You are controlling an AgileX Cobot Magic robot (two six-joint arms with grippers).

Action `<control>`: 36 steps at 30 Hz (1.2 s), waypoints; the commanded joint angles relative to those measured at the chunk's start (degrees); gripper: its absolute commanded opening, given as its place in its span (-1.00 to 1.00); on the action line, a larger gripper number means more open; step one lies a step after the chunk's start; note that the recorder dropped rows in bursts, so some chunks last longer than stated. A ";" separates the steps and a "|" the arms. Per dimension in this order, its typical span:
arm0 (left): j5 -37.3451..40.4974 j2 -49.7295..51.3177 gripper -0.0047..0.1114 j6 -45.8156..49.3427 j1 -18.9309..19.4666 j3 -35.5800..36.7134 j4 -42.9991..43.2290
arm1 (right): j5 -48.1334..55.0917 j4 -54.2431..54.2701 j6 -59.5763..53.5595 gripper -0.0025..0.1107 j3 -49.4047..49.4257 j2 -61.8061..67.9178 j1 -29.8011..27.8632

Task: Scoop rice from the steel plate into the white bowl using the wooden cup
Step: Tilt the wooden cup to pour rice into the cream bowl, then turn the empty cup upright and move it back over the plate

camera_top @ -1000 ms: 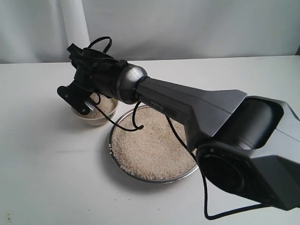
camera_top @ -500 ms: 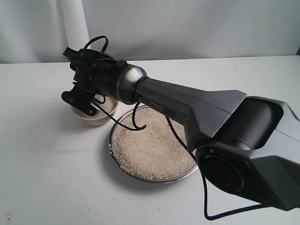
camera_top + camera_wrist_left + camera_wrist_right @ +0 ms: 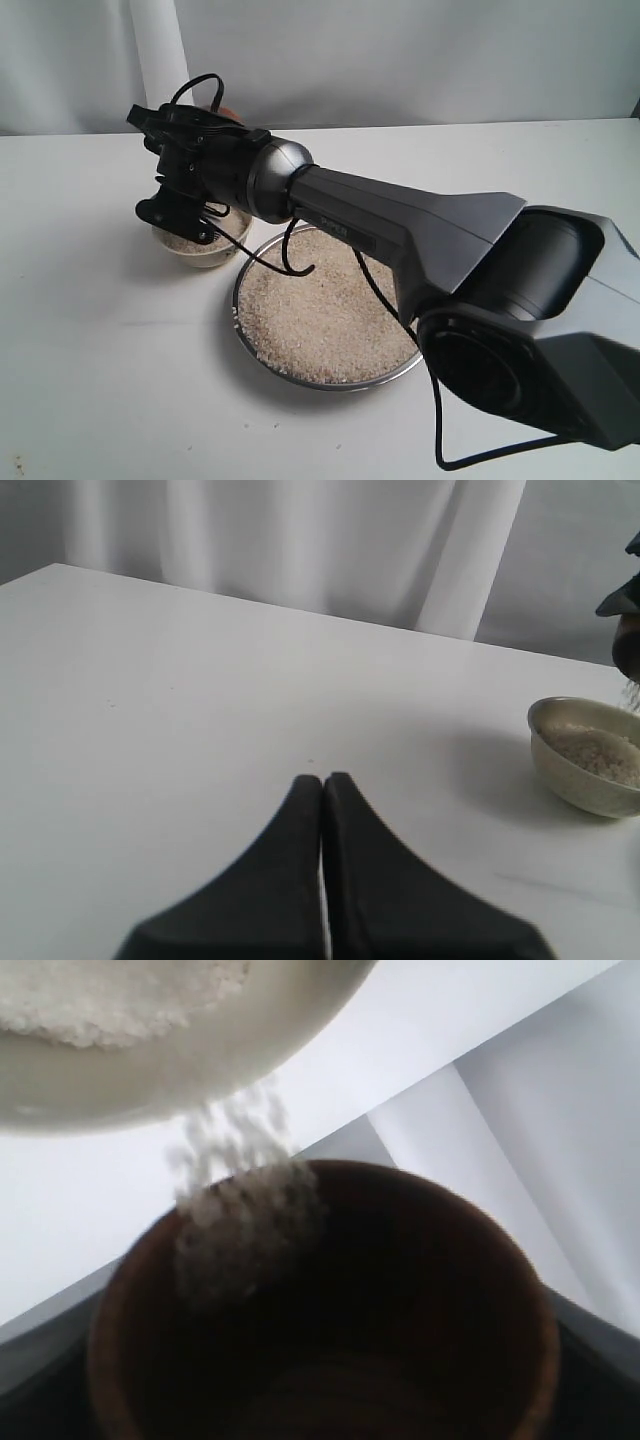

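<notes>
My right gripper (image 3: 170, 165) reaches across to the left and hangs over the white bowl (image 3: 195, 250), shut on the wooden cup (image 3: 330, 1330). The cup is tipped, and rice (image 3: 240, 1200) falls from its rim toward the bowl (image 3: 200, 1060). In the exterior view only a reddish sliver of the cup (image 3: 228, 112) shows behind the wrist. The steel plate (image 3: 240, 290) lies beside the bowl, filled with rice (image 3: 320, 310). My left gripper (image 3: 322, 780) is shut on nothing above bare table, with the bowl (image 3: 585, 780) some way off to its side.
The right arm's dark body (image 3: 450, 240) spans the plate's far side, and its black cable (image 3: 290, 255) dangles over the rice. A white post (image 3: 160, 50) stands behind the bowl, before a pale curtain. White tabletop (image 3: 100, 380) surrounds the dishes.
The right wrist has rolled further and risen slightly over the bowl, tipping the cup more. The left gripper's earlier position is not shown.
</notes>
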 commanded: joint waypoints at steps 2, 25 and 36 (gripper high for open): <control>-0.36 0.44 -0.92 -0.13 -0.08 0.04 -0.21 | -1.10 -1.88 -1.49 -0.96 -0.36 -0.77 0.40; -0.36 0.44 -0.92 -0.13 -0.08 0.04 -0.21 | -2.30 -5.31 -7.71 -0.96 -0.36 -0.77 1.71; -0.36 0.44 -0.92 -0.13 -0.08 0.04 -0.21 | -2.25 -5.23 -6.61 -0.96 -0.36 -0.77 2.20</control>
